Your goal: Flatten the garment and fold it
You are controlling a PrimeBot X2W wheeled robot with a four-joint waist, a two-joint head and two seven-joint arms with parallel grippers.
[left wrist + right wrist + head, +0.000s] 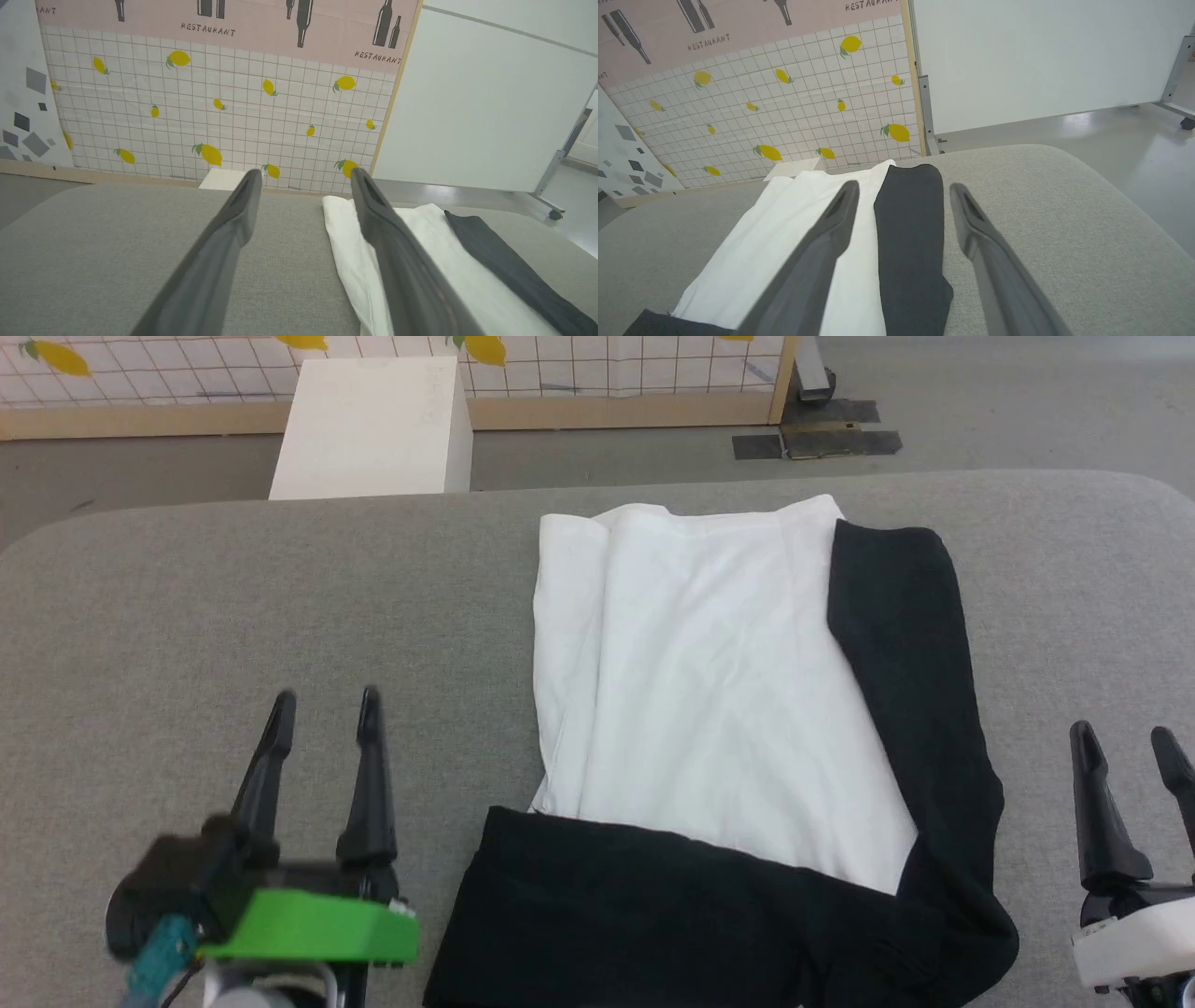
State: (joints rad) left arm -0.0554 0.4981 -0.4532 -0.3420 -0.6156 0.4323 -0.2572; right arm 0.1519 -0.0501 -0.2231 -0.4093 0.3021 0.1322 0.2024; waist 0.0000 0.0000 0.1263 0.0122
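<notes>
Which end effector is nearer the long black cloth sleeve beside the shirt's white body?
Right. The right end effector is just outside the black sleeve, not touching. The left end effector is to the left of the shirt's white body, over the grey fabric tabletop.

Grey table in a screened-off room, evenly lit.

I see a grey fabric-topped table [187, 597] with rounded corners on a smooth grey floor [980, 420]. Past its far edge stands a white box [373, 429]. Behind that is a wood-framed screen [233, 121] printed with white tiles and lemons, topped by a pink band [261, 23] of bottles reading RESTAURANT. Right of it stands a plain white board [490, 107] on a metal frame with a caster [554, 214]. Dark flat patches [822, 434], perhaps mats, lie on the floor.
</notes>
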